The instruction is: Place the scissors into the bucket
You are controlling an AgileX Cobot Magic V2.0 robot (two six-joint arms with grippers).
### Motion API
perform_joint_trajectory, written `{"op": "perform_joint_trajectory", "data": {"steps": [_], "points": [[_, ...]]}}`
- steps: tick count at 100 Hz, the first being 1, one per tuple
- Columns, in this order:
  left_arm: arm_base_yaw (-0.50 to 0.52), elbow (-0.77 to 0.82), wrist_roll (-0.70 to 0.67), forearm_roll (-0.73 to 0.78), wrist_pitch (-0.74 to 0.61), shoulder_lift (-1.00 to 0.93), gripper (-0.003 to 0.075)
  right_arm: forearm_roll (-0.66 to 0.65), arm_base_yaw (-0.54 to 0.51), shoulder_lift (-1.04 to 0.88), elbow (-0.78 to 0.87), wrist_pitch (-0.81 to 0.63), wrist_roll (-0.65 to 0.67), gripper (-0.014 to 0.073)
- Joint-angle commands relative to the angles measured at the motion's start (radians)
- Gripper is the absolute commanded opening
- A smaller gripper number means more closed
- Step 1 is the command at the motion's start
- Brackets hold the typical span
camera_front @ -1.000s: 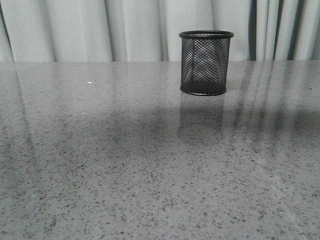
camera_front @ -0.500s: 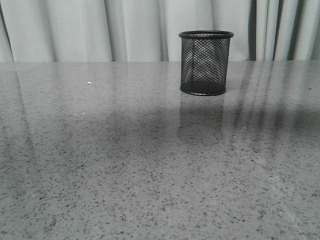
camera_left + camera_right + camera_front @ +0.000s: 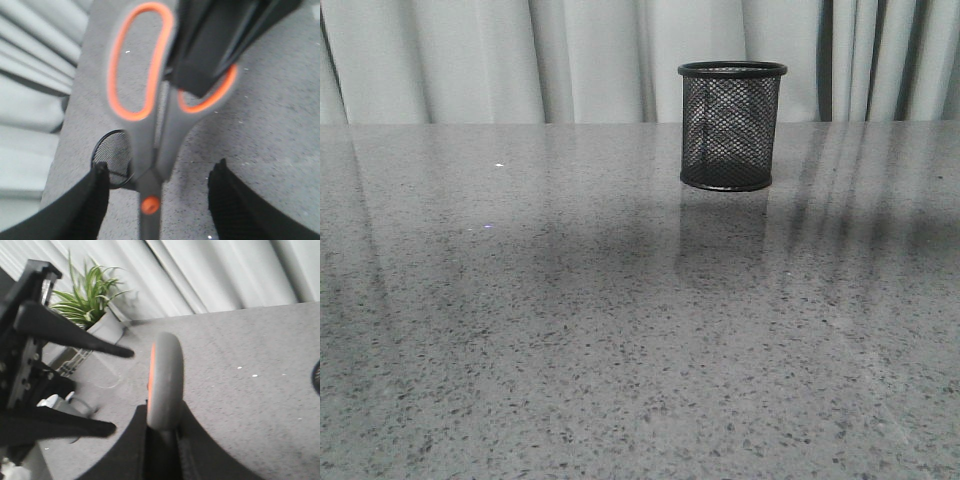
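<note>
Two end effectors show only in the wrist views; the front view has just the bucket [image 3: 732,125] standing upright a little to the right on the grey speckled table [image 3: 570,330], before pale curtains [image 3: 470,60]. The right end effector [image 3: 161,450] is clamped on one handle loop of the scissors [image 3: 150,130], held above the table. The left end effector [image 3: 157,200] is spread wide, its fingers [image 3: 95,200] apart either side of the scissors' pivot, gripping nothing. A potted plant [image 3: 90,300] stands beyond the table edge.
</note>
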Motion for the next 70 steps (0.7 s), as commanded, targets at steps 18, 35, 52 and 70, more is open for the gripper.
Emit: {"op": "perform_joint_trajectory", "data": {"steps": [18, 35, 52, 70], "points": [[0.231, -0.032, -0.198, -0.041, -0.109, -0.037, 0.0440, -0.126, -0.007, 0.068, -0.166, -0.049, 0.037, -0.0044], [0.436, -0.032, -0.224, -0.156, -0.023, -0.040, 0.0440, -0.359, -0.007, 0.146, -0.303, -0.053, 0.109, -0.0044], [0.605, -0.032, -0.224, -0.200, 0.079, -0.040, 0.0439, -0.630, -0.007, 0.216, -0.433, -0.061, 0.246, -0.0043], [0.741, -0.032, -0.224, -0.292, 0.096, -0.040, 0.0439, -0.780, -0.005, 0.309, -0.538, -0.022, 0.325, -0.0043]]}}
